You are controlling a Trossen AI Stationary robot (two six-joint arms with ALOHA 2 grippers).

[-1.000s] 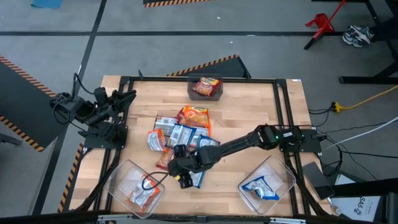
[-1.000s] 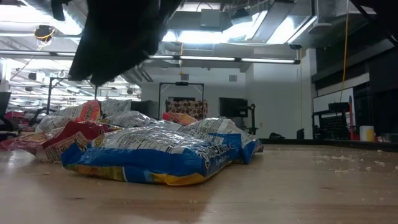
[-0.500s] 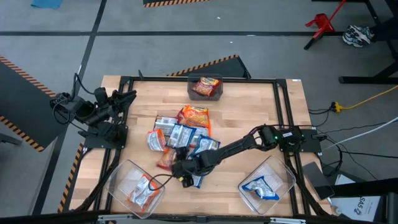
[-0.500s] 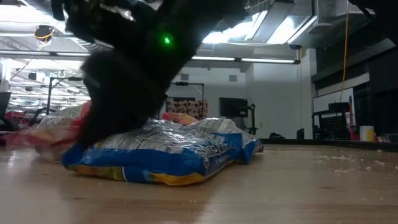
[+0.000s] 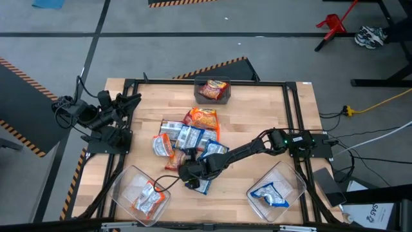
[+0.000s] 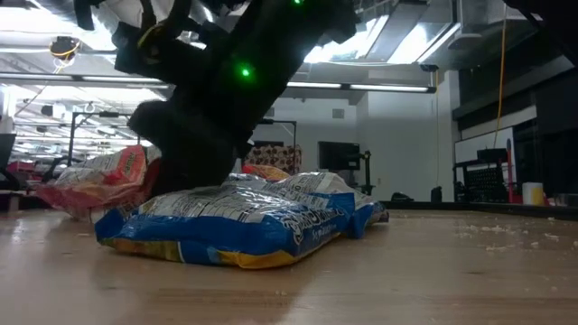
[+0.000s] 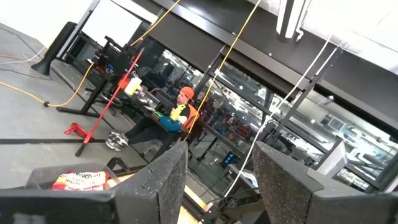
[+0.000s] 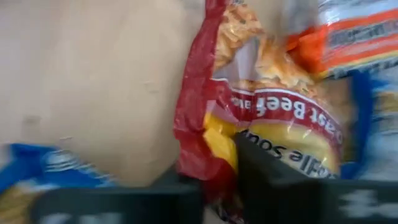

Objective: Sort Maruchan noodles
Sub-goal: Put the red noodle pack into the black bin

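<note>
The Maruchan noodles (image 5: 187,138) lie heaped at the table's middle: blue-and-white, orange-and-silver and red-orange packets. My right gripper (image 5: 183,173) is down at the heap's near-left edge, shut on a red-orange packet (image 8: 261,99); the low view shows that packet (image 6: 99,179) to the left of the gripper (image 6: 185,167). A blue packet (image 6: 235,226) lies flat on the table in front of it. My left gripper (image 7: 217,186) stands open with nothing between its fingers, parked at the table's left edge (image 5: 108,120). My right gripper pinches the red-orange packet by its crimped end edge (image 8: 205,165) between its two fingers (image 8: 280,180). The arm reaches in from the table's right and slants down. The packet stands tilted beside the gripper, its held end raised, the rest against the heap.
Two clear bins and a dark grey one stand around the heap: the dark grey far one (image 5: 213,90) with a red-orange packet, a near-left one (image 5: 143,194) with an orange-and-silver packet, a near-right one (image 5: 278,191) with a blue packet. Black frame rails (image 5: 293,116) run along the table's sides.
My right gripper has come down onto the heap's near-left edge and shut on the red-orange packet. That packet, which lay flat on the table, now stands tilted with one end raised.
</note>
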